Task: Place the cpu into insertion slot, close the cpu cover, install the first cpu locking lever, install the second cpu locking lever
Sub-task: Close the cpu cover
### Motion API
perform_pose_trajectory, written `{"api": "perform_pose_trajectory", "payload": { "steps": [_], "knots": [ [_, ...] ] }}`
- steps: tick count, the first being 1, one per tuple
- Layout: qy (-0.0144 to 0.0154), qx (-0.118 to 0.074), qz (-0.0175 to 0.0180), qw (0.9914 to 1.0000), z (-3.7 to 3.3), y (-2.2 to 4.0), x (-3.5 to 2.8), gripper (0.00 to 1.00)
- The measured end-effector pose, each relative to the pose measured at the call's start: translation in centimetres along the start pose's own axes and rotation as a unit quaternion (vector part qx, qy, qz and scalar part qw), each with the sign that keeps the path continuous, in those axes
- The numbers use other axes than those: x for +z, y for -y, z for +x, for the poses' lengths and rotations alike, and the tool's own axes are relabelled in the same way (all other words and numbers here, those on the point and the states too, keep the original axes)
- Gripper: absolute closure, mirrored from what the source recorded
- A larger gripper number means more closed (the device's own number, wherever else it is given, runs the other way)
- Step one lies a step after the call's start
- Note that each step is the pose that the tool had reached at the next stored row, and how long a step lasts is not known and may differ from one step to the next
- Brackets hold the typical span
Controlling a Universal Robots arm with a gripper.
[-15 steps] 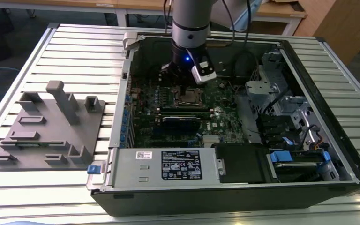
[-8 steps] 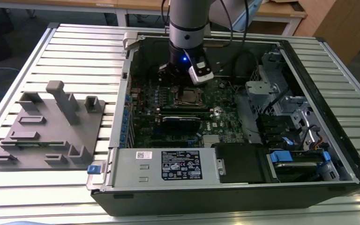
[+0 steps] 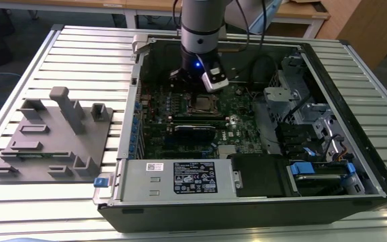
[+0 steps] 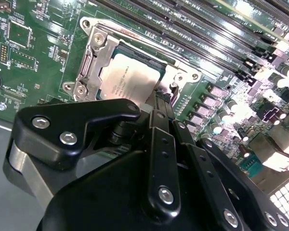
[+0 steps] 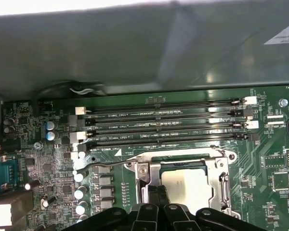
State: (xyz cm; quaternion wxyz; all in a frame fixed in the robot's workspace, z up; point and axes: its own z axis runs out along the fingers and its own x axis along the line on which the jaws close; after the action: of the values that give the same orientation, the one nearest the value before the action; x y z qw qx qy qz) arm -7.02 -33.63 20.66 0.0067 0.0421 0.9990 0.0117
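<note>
One dull-grey square cpu [image 4: 127, 79] framed by silvery cpu cover [image 4: 89, 62]; black hand [image 4: 160, 99] closed, fingertips together.

1 cpu [image 4: 127, 82], 1 cpu cover [image 4: 91, 60], 4 memory slots [image 5: 168, 126]

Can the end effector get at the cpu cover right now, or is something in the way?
Probably yes: the end effector hangs right beside the cpu cover inside the open computer case, with nothing seen between them.
</note>
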Motion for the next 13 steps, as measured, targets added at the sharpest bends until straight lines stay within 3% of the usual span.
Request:
{"api": "perform_pose_trajectory", "payload": {
  "steps": [13],
  "knots": [
    [0.0000, 0.000, 0.0000, 1.00000, 0.37, 0.05, 0.25, 0.90]
  ]
}}
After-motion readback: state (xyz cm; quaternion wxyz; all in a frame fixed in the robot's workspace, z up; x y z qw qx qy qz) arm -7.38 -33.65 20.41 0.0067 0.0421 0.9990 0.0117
